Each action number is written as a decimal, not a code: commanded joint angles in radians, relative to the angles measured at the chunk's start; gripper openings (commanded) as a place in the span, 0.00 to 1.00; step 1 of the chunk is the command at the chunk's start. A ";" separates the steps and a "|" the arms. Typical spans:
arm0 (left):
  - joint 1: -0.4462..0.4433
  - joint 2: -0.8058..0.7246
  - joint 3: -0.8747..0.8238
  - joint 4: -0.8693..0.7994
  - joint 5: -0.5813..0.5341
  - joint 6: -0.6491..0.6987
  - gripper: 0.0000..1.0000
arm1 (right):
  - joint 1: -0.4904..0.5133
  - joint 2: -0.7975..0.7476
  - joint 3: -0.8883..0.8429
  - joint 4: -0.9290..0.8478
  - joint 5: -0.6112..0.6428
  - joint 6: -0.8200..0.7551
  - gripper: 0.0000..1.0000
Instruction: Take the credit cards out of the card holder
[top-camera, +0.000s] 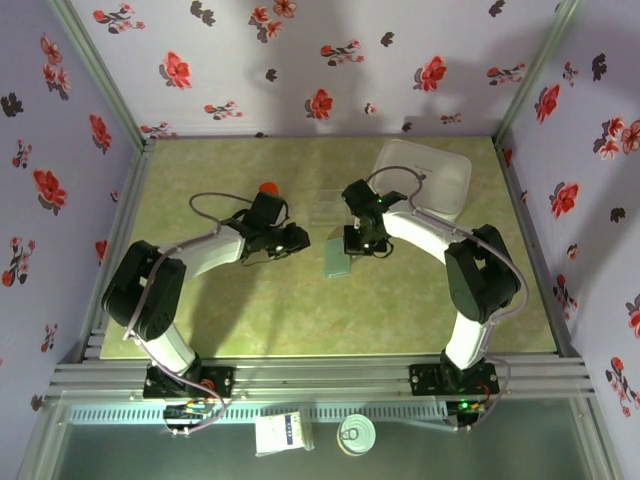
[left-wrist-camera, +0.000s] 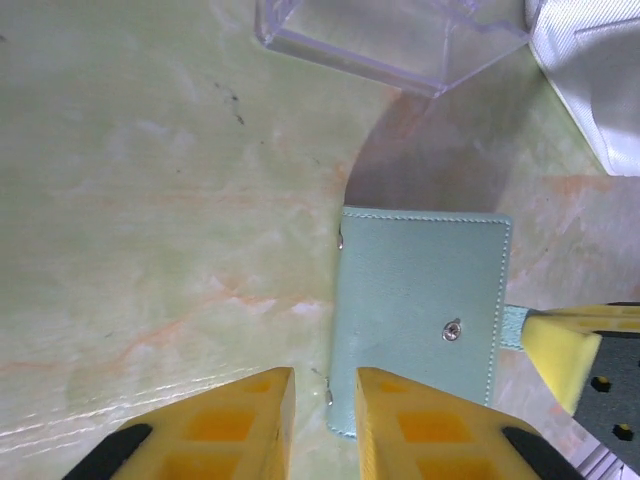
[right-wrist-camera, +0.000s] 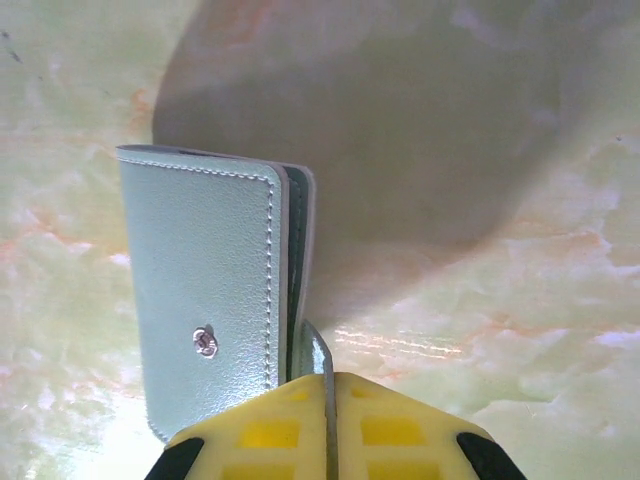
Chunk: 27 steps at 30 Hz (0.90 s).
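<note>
**Card holder, folded shut, held by its tab**

Item 1: card holder (top-camera: 337, 258), one, grey-blue, lying flat on the green table (top-camera: 250, 320), closed, snap stud facing up. It sits between the two grippers.

Item 2: right gripper (right-wrist-camera: 327, 378), one. Its yellow fingers are pressed together on the thin tab (right-wrist-camera: 315, 350) that sticks out from the holder's edge.

Item 3: left gripper (left-wrist-camera: 325, 375), one. It has a narrow gap between its jaws and nothing in it, and it is poised at the holder's opposite edge.

Item 4: clear plastic stand (top-camera: 328, 203), one, just beyond the holder.

Item 5: white box (top-camera: 425, 180), one, at the far right of the table.
</note>
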 joint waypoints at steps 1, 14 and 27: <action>0.020 -0.050 -0.019 -0.027 -0.012 0.041 0.23 | 0.023 -0.025 0.057 -0.075 0.018 -0.035 0.05; 0.069 -0.092 -0.072 -0.041 0.069 0.090 0.24 | 0.129 0.071 0.243 -0.158 0.025 -0.019 0.07; 0.027 0.038 -0.002 -0.050 0.114 0.103 0.17 | 0.108 0.048 0.214 -0.179 0.076 -0.031 0.08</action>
